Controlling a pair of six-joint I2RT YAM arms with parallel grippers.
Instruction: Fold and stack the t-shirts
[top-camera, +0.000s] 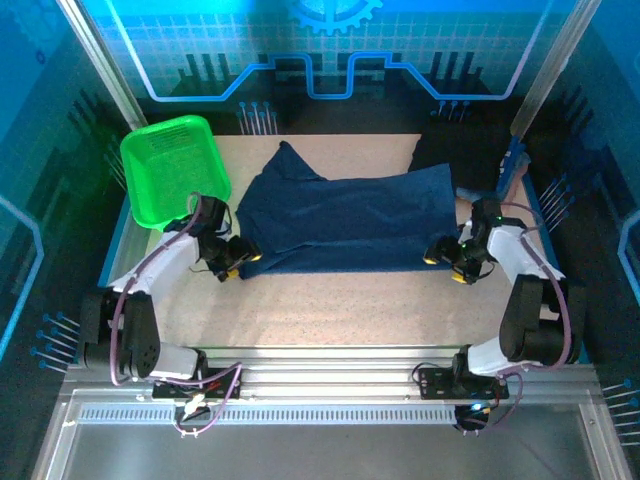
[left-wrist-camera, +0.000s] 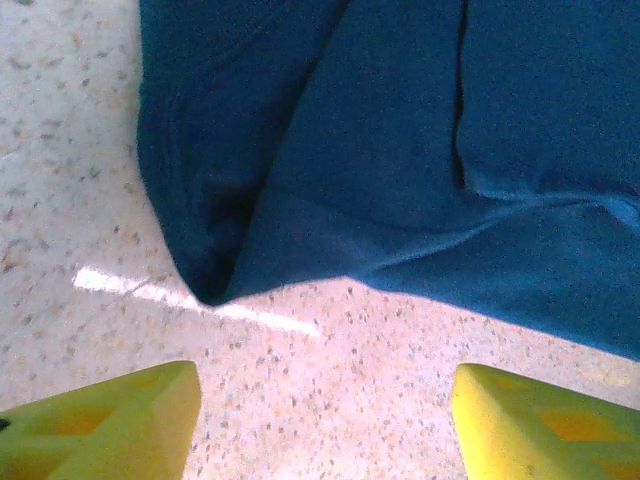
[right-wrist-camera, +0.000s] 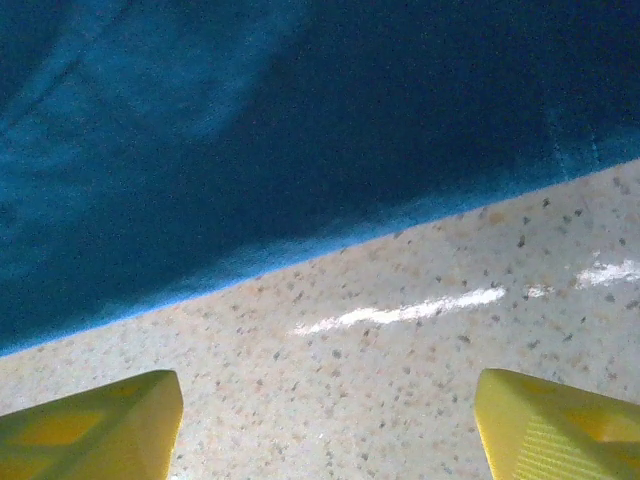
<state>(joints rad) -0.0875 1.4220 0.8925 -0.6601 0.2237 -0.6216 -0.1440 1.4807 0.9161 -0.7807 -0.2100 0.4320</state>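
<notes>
While t-shirt lies spread — left gripper, right gripper agape, empty, beside near edge.

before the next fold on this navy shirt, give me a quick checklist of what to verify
1. left gripper open and empty: ok
2. right gripper open and empty: ok
3. navy shirt lying on the table, in neither gripper: ok
4. shirt's left near corner smooth: not ok, a fold runs up from it
5. near hem by the right gripper straight: ok
6. green basket clear of the shirt: ok, though they sit very close
</notes>
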